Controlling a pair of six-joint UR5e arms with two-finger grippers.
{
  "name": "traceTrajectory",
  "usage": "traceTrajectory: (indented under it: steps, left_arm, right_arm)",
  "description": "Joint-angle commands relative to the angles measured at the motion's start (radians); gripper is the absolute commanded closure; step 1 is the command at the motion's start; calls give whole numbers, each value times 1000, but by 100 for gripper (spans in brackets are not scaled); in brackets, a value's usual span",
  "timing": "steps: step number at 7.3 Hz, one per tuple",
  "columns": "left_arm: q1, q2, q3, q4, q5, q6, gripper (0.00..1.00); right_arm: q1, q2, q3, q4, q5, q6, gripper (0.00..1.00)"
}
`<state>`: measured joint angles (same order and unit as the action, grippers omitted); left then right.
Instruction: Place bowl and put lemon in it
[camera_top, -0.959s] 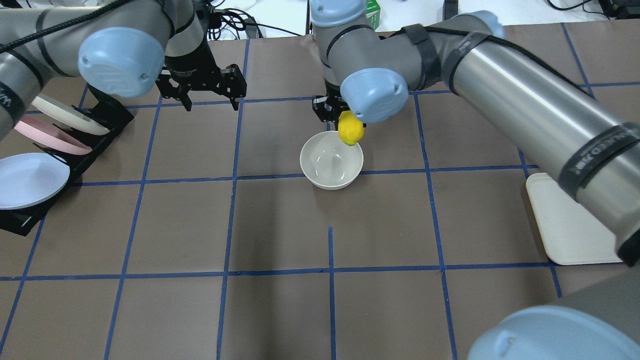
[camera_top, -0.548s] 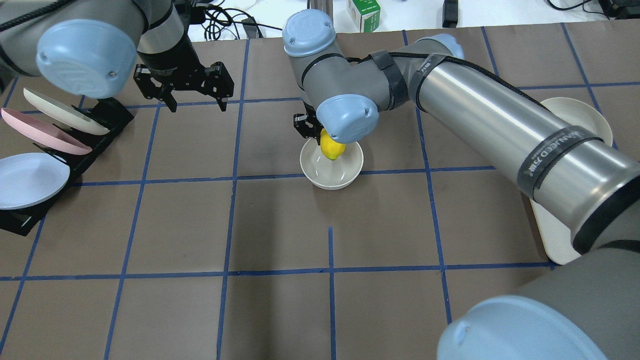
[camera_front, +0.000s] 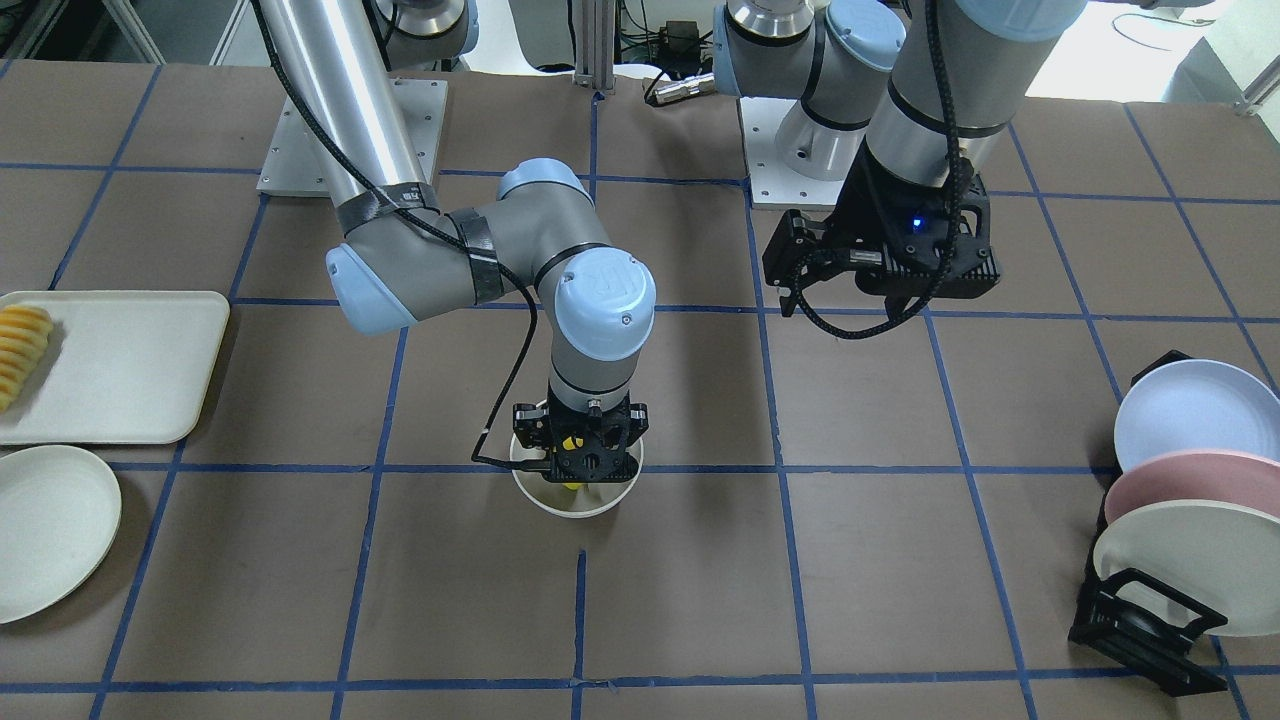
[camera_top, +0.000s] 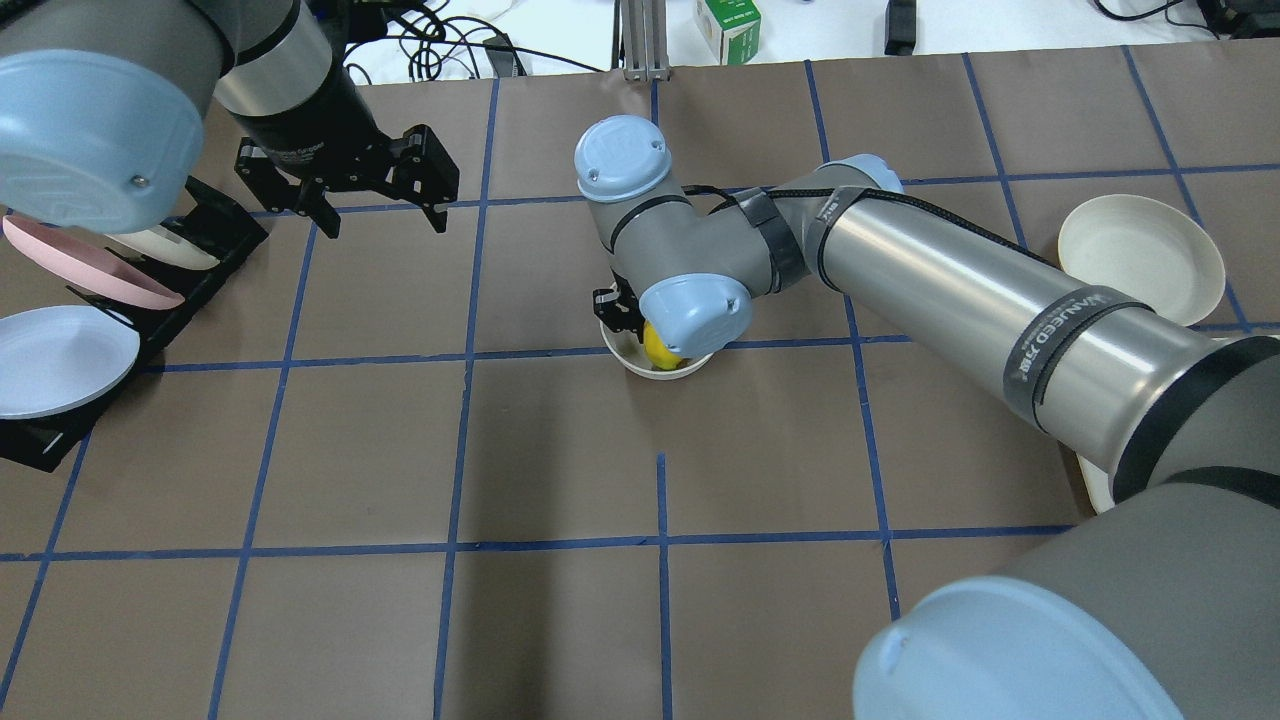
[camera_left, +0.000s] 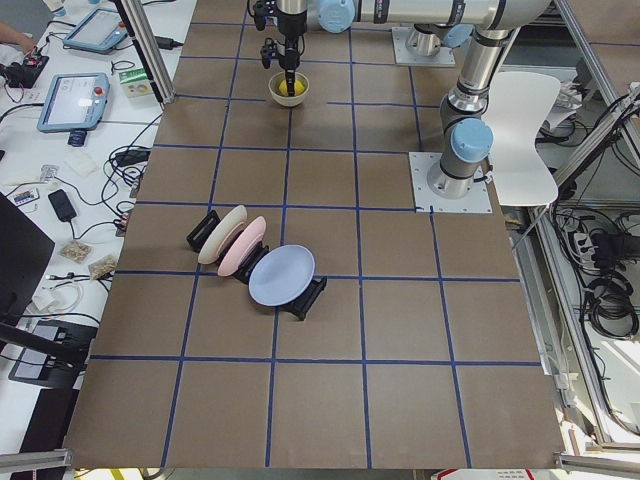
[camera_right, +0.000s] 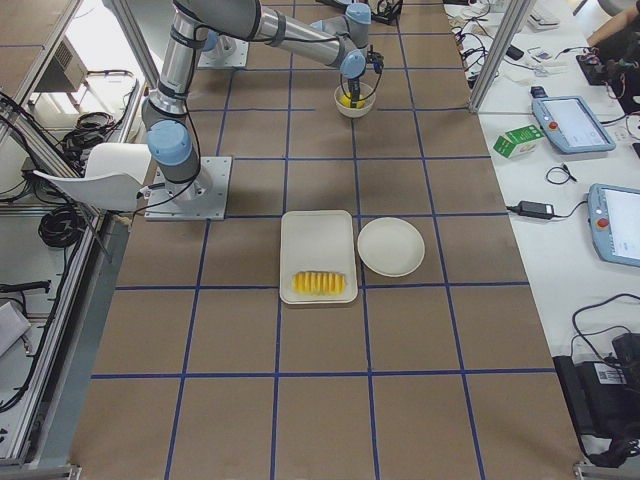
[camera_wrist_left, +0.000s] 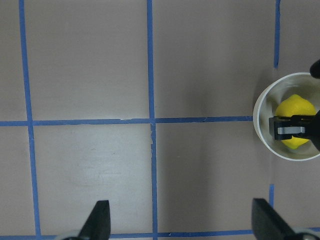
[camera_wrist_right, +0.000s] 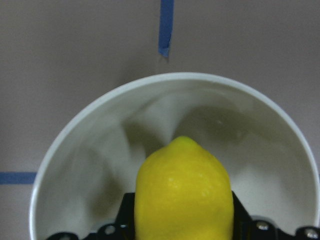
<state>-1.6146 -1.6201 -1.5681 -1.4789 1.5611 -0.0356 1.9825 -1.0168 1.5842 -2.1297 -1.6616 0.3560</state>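
Now the lemon (camera_wrist_right: 183, 192) is down inside the bowl (camera_top: 640, 366)

At the overhead view's upper left, the left gripper (camera_top: 383, 222) hangs above the table (camera_top: 560, 450) with its fingers spread wide. It has shifted a little further left than half a second ago. At centre the bowl stands upright on a blue tape line (camera_top: 540, 352). The lemon hangs inside it, long axis roughly level, pinched by the right gripper (camera_front: 583, 468). Half a second back it was at rim height. It is lower now. From the lower right the right arm (camera_top: 930, 280) stretches to centre, its wrist bent straight down.
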Motion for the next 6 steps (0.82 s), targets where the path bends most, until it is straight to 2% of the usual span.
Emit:
traceTrajectory:
  steps: [1, 2, 3, 5, 6]
  left_arm:
    - [-1, 6, -23, 11, 1, 11, 0]
    - [10, 6, -23, 17, -1, 11, 0]
    - [10, 3, -23, 19, -1, 11, 0]
    - [10, 0, -26, 20, -4, 11, 0]
    - [10, -4, -26, 19, -1, 13, 0]
  right_arm:
    - [-8, -26, -3, -4, 2, -6, 0]
    - [-19, -86, -9, 0, -1, -8, 0]
    - [-40, -170, -10, 57, -1, -20, 0]
    - [-147, -338, -10, 227, 2, -74, 0]
    - [-206, -418, -9, 332, 38, -153, 0]
